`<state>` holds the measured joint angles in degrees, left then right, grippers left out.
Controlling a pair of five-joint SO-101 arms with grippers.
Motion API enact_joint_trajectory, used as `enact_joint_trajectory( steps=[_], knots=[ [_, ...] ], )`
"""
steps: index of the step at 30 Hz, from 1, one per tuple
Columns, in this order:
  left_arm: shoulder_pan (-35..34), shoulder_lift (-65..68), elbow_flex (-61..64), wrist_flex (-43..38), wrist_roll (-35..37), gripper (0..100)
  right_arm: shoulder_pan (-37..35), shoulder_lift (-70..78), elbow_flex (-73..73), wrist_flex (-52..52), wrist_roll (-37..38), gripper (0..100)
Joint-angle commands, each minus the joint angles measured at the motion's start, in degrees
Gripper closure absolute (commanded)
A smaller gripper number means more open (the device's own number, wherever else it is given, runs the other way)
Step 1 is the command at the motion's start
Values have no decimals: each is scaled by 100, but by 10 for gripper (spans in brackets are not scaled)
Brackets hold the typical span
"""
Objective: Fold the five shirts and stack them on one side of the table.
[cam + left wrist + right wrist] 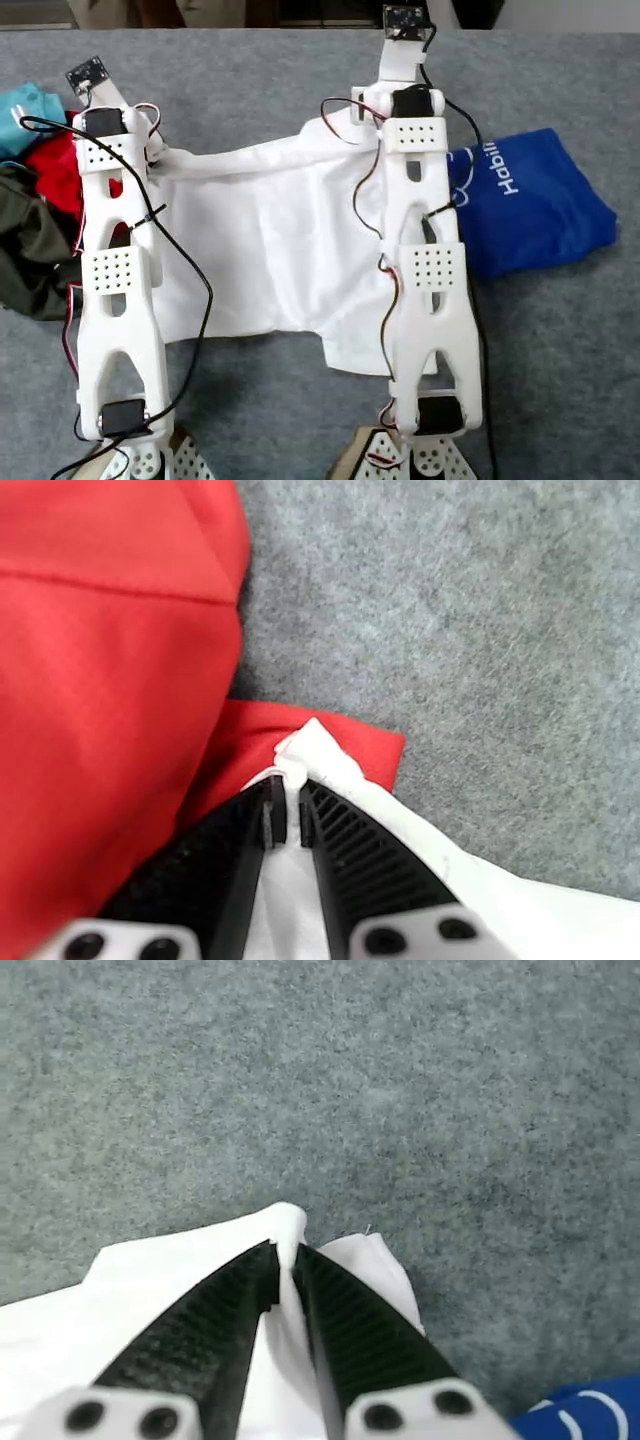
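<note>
Two far corners of white shirt (pixel 270 250), spread mid-desk (pixel 300 70), pinched: left jaws closed on one beside red shirt (pixel 100 630), right jaws closed on other | step: first fold | next: likely lift both evenly, carry toward near hem.

The high camera looked down at a slant on the table (pixel 300 70) from well above. The wrist cameras sat close behind the left gripper (pixel 287 815) and right gripper (pixel 285 1260), facing down past them. All three views shared the white shirt (pixel 270 240); high and left wrist also shared the red shirt (pixel 55 165).
</note>
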<state>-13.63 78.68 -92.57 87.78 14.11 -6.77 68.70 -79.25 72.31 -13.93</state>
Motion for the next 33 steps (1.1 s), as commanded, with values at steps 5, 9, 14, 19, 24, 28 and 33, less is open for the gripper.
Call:
enact_joint_trajectory(
  steps=[5,9,14,19,24,28,33],
  knots=[
    [-123,-57,-237,18,-18,982,171,-40,-945,-158,-9,994],
    [-114,-57,-255,0,9,982,110,-40,-1253,-246,211,994],
    [-88,-119,-334,-9,18,982,4,-92,-1455,-431,1371,996],
    [-79,-646,-334,237,9,982,48,-505,-1622,-712,2268,996],
    [-105,-1569,-334,747,-26,982,75,-1323,-1622,-255,2462,996],
    [-35,-2378,-334,1169,-18,982,75,-2000,-1622,-35,2462,996],
    [-44,-3486,-316,1310,-9,982,75,-2905,-1622,431,2462,996]
  ],
)
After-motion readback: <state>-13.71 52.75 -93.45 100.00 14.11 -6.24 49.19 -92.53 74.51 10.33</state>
